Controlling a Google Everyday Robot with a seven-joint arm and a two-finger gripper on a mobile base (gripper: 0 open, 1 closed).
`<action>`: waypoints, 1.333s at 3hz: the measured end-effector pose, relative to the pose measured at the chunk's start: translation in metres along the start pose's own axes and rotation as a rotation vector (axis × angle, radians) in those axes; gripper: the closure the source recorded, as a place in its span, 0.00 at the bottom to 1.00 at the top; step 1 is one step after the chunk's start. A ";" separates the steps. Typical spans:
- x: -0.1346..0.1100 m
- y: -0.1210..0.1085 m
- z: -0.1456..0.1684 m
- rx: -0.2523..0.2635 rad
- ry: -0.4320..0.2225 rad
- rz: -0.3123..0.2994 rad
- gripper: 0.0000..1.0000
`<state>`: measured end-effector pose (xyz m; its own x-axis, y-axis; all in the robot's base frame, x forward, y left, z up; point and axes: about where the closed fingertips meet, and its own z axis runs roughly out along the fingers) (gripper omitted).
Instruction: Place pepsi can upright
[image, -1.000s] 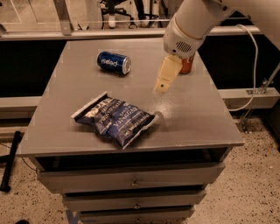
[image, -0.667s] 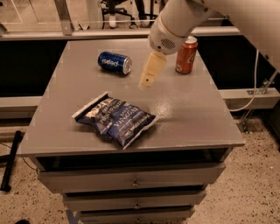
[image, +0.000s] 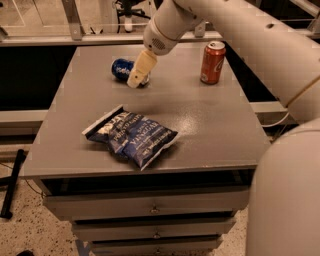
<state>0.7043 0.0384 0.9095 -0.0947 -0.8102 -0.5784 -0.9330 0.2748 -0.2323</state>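
The pepsi can (image: 121, 69) is dark blue and lies on its side at the back left of the grey table (image: 210, 120). My gripper (image: 136, 80) hangs from the white arm and sits right over the can's right end, covering part of it. I cannot tell whether it touches the can.
An orange-red soda can (image: 212, 62) stands upright at the back right. A blue-and-white crinkled chip bag (image: 131, 136) lies at the front left of the table. Drawers sit below the table's front edge. The white arm fills the right side of the view.
My gripper has moved left across the table, from near the orange-red can to the pepsi can's right end. The cans and bag have not moved.
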 end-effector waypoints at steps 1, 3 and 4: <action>-0.014 -0.018 0.036 0.015 0.003 0.072 0.00; -0.024 -0.036 0.088 0.036 0.077 0.125 0.00; -0.034 -0.040 0.101 0.045 0.116 0.102 0.00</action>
<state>0.7801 0.1070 0.8597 -0.2301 -0.8303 -0.5076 -0.9004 0.3796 -0.2127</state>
